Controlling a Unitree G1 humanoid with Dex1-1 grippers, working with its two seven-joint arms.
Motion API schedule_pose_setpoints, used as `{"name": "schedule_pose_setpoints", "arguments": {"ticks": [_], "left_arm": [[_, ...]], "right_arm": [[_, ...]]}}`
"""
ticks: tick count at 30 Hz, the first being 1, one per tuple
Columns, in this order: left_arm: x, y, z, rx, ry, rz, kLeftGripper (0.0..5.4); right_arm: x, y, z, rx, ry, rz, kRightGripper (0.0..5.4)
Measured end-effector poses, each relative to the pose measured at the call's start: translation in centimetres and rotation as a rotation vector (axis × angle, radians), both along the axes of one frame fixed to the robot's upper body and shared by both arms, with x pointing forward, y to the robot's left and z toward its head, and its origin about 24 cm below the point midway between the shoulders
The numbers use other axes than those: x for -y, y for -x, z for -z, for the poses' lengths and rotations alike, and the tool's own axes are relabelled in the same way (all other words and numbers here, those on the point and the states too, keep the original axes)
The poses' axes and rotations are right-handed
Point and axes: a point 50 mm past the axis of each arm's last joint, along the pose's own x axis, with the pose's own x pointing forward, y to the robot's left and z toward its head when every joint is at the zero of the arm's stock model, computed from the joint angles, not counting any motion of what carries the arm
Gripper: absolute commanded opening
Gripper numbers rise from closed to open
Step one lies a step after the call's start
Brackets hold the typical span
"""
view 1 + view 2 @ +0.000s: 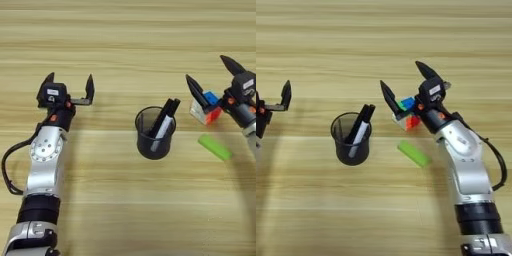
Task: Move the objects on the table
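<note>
Over table (125, 30), right tool (406, 85) is high above cube (408, 114), spread.

No text, brand, number or sign can be read anywhere on the table (125, 45). The left gripper (69, 85) carries a small pale label on top of its black housing, but its print is too small to make out. The markers (358, 127) in the cup (351, 145) show no legible lettering.
</note>
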Motion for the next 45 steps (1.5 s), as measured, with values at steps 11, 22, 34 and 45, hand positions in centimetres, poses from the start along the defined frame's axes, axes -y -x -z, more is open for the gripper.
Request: {"name": "schedule_pose_setpoints", "arguments": {"ticks": [11,22,34,45], "left_arm": [[0.2,-0.1,0.1,-0.005,-0.018,0.003,5.40],[0.2,-0.3,-0.1,0.013,-0.020,0.003,5.40],[0.5,-0.4,-0.1,0.016,-0.024,0.008,5.40],[0.6,-0.4,-0.1,0.019,-0.024,0.010,5.40]], "right_arm": [[4.0,1.9,1.2,-0.222,0.118,-0.119,5.38],[5.3,2.8,5.2,-0.450,0.217,-0.159,5.38],[4.9,4.4,8.5,-0.603,0.300,-0.192,4.47],[5.3,4.7,9.5,-0.654,0.339,-0.180,2.92]]}}
